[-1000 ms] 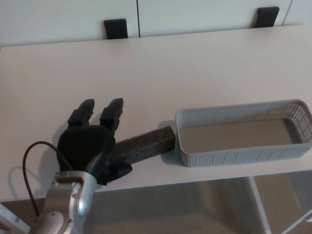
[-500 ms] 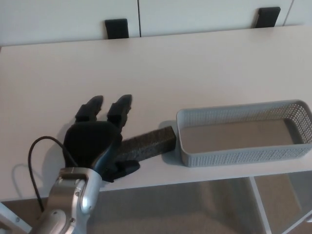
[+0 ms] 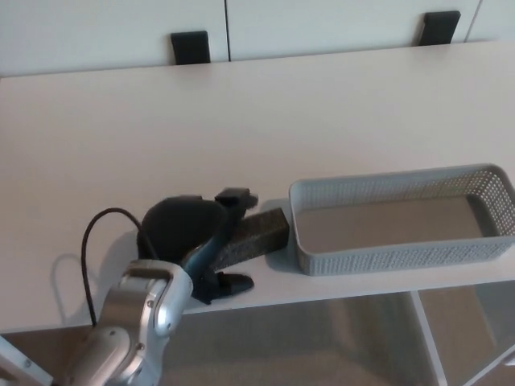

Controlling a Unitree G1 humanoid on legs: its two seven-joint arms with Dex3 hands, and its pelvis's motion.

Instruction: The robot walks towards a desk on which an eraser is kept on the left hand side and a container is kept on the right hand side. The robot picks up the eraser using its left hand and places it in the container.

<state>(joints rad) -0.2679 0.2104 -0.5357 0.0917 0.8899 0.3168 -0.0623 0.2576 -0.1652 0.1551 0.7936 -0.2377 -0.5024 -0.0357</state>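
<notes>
Desk (image 3: 241, 129), eraser (image 3: 257, 235) under curled left hand (image 3: 197, 233), beside container (image 3: 402, 257)

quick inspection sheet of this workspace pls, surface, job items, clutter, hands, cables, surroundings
surface: pale desk, bare apart from the job's things.
job's things: dark eraser lies on the desk near the front edge, its right end close to the container; grey mesh container on the right, nothing inside it.
clutter: nothing seen.
hands: left hand curled over the eraser's left end, eraser not lifted; right hand not in view.
cables: black cable loops out beside the left wrist.
surroundings: pale panels and two black brackets behind the desk; floor below the front edge.
</notes>
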